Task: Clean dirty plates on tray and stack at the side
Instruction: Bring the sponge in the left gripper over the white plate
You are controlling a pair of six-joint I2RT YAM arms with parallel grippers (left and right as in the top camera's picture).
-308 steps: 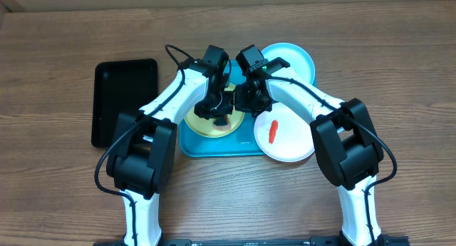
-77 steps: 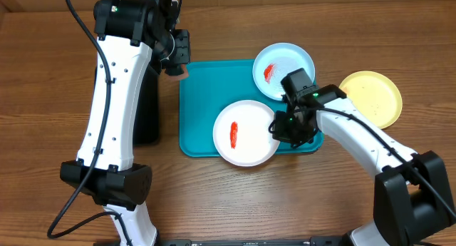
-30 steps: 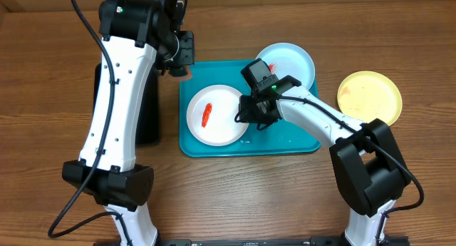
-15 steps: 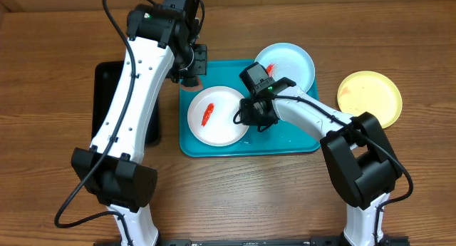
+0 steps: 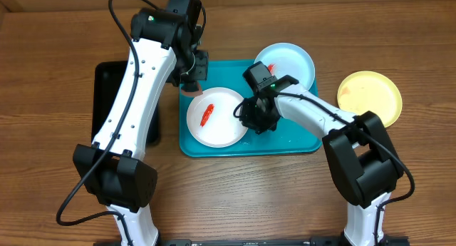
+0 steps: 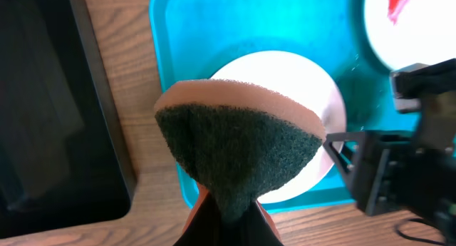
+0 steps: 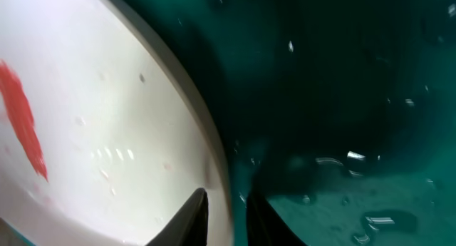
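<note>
The white plate (image 5: 222, 125) with a red smear (image 5: 206, 114) lies on the left part of the turquoise tray (image 5: 292, 137). My right gripper (image 5: 253, 118) is at the plate's right rim; in the right wrist view its fingers (image 7: 226, 207) straddle the rim of the white plate (image 7: 107, 132). My left gripper (image 5: 191, 85) hovers at the plate's far left edge, shut on a sponge (image 6: 239, 142), green scouring side towards the camera. The light-blue plate (image 5: 288, 60), also smeared red, sits at the tray's far right corner. The yellow-green plate (image 5: 369, 96) lies on the table to the right.
A black tray (image 5: 114, 96) lies left of the turquoise tray, partly under my left arm; it also shows in the left wrist view (image 6: 50, 110). The turquoise tray's floor (image 7: 342, 82) is wet with droplets. Bare wooden table surrounds everything.
My right gripper pulled the white plate to the tray's left and now straddles its rim. My left gripper with the sponge came down towards the plate's far left edge.
</note>
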